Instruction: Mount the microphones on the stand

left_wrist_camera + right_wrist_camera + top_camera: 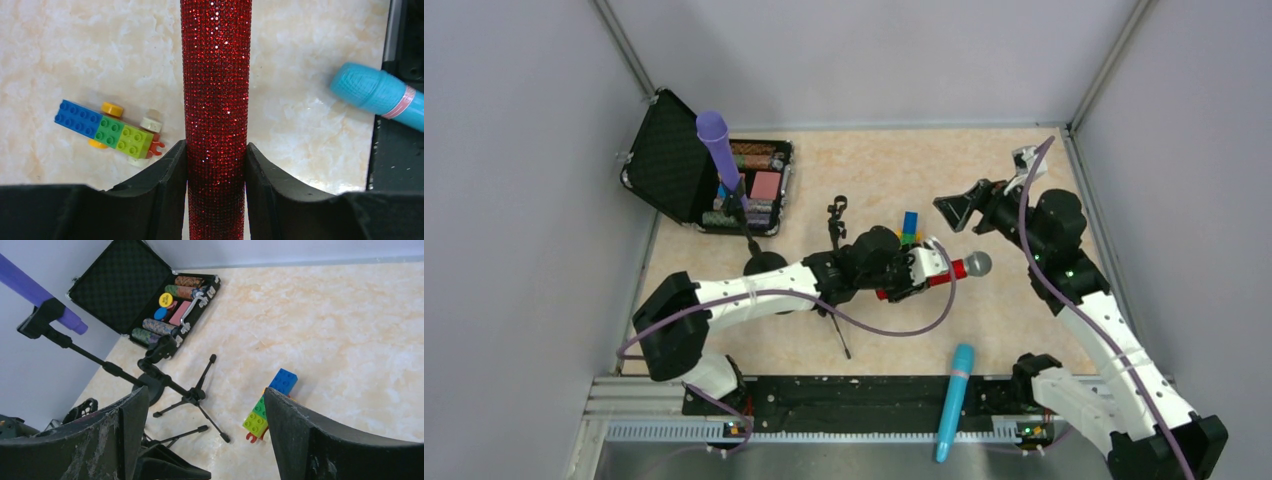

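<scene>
Red mic [216, 90] sits clamped in L gripper [215, 146], fingers pressed on both sides of its glitter handle, over mid-table near block toy [107, 129]. R gripper [205, 392] hangs spread wide w/ nothing btwn its fingers, over the right side. Purple mic [716, 143] is clipped in round-base stand [764, 264] by open chip case [669, 160]. Cyan mic [954, 400] lies at the near edge. Tripod stand [835, 225] is just left of L gripper.
</scene>
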Controlling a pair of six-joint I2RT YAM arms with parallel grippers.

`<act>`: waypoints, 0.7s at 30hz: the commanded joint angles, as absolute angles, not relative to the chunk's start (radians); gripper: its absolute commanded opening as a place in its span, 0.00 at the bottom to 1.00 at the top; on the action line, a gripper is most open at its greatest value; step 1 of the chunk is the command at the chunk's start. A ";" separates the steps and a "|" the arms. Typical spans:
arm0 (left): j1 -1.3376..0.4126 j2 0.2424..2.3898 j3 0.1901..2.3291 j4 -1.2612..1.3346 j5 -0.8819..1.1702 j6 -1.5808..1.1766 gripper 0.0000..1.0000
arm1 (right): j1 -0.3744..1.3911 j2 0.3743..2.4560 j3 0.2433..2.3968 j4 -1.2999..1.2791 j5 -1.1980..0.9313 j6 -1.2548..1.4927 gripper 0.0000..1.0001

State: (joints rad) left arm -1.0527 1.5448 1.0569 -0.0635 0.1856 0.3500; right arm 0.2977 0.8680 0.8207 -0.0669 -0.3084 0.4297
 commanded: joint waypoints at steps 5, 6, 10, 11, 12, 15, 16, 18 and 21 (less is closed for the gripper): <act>-0.991 1.464 1.042 0.052 0.233 0.031 0.00 | 0.288 0.781 0.885 -0.038 -0.333 0.423 0.89; -0.975 1.459 1.041 0.059 0.247 0.007 0.00 | 0.289 0.773 0.888 -0.037 -0.334 0.423 0.89; -0.900 1.427 1.013 0.132 0.309 -0.162 0.00 | 0.289 0.752 0.893 -0.039 -0.357 0.426 0.91; -0.882 1.418 1.001 0.159 0.320 -0.202 0.00 | 0.289 0.750 0.892 -0.039 -0.365 0.428 0.91; -0.861 1.406 0.988 0.187 0.329 -0.242 0.00 | 0.289 0.748 0.890 -0.037 -0.374 0.430 0.91; -0.819 1.367 0.941 0.281 0.338 -0.315 0.00 | 0.290 0.740 0.877 -0.037 -0.373 0.449 0.90; -0.813 1.350 0.932 0.292 0.330 -0.319 0.00 | 0.289 0.738 0.873 -0.037 -0.378 0.454 0.91; -0.798 1.317 0.913 0.317 0.319 -0.347 0.00 | 0.290 0.735 0.862 -0.036 -0.393 0.461 0.91; -0.773 1.256 0.867 0.394 0.312 -0.390 0.00 | 0.290 0.735 0.840 -0.020 -0.437 0.475 0.90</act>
